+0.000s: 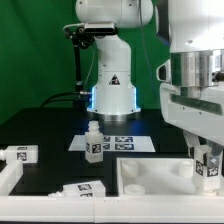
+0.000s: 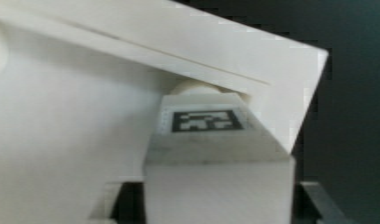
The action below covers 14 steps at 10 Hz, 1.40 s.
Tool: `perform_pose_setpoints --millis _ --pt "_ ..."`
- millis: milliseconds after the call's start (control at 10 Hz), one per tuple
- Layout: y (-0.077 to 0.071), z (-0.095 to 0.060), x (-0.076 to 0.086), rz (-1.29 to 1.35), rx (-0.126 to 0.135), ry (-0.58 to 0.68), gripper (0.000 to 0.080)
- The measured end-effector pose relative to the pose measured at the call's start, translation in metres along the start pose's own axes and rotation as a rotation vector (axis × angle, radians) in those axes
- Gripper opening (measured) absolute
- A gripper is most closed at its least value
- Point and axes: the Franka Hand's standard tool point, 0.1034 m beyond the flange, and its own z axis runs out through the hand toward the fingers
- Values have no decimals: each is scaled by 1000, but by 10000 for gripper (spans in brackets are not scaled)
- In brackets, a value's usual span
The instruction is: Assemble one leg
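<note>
My gripper is at the exterior view's right, shut on a white leg with a black-and-white tag. It holds the leg upright over the near right corner of the large flat white tabletop. In the wrist view the leg fills the space between my dark fingers, and its far end sits at a corner of the tabletop. Whether the neck is in a hole is hidden. My gripper is clamped on the leg's sides.
Another leg stands upright in front of the marker board. One leg lies at the exterior view's left and one lies in front, beside the tabletop. The robot base stands behind.
</note>
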Motion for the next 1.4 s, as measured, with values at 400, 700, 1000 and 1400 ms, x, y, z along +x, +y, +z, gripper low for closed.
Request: perform_pose_setpoints --millis 400,700,1000,1400 --pt "0 1 -8 -223 -12 17 568" --pt "1 2 -15 -633 -22 -1 634" --pt "1 3 -13 -881 -30 11 648" --pt "-5 1 -12 -1127 -25 60 649"
